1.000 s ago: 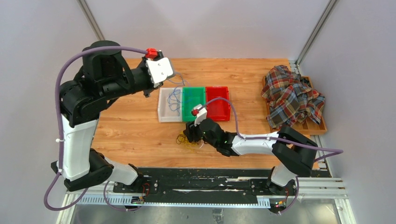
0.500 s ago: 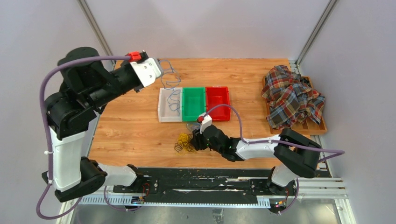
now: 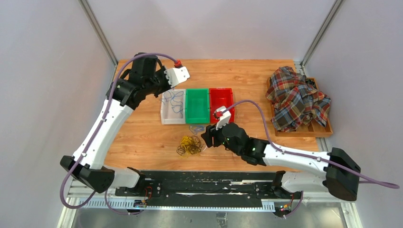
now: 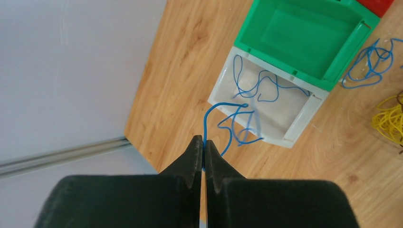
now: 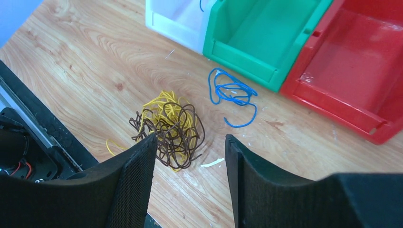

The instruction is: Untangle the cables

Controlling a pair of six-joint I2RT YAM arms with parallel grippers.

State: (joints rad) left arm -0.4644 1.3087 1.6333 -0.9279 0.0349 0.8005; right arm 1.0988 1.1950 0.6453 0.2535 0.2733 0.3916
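Observation:
My left gripper (image 3: 160, 85) is shut on a thin blue cable (image 4: 206, 121) and holds it above the table's far left. The cable hangs down into the white bin (image 3: 166, 117), where more blue cable (image 4: 259, 85) lies. A tangle of yellow and dark brown cables (image 3: 189, 145) lies on the table in front of the bins and shows in the right wrist view (image 5: 168, 126). A loose blue cable (image 5: 231, 93) lies beside the green bin (image 5: 266, 33). My right gripper (image 5: 190, 138) is open and empty, just right of the tangle and above the table.
A white bin, a green bin (image 3: 197, 105) and a red bin (image 3: 222, 104) stand side by side mid-table. A plaid cloth (image 3: 297, 97) lies on a wooden tray (image 3: 327, 129) at the right edge. A small white scrap (image 5: 211, 163) lies near the tangle.
My left arm has swung down, lowering the blue cable toward the white bin. My right gripper has drawn back to the right, off the yellow and brown tangle.

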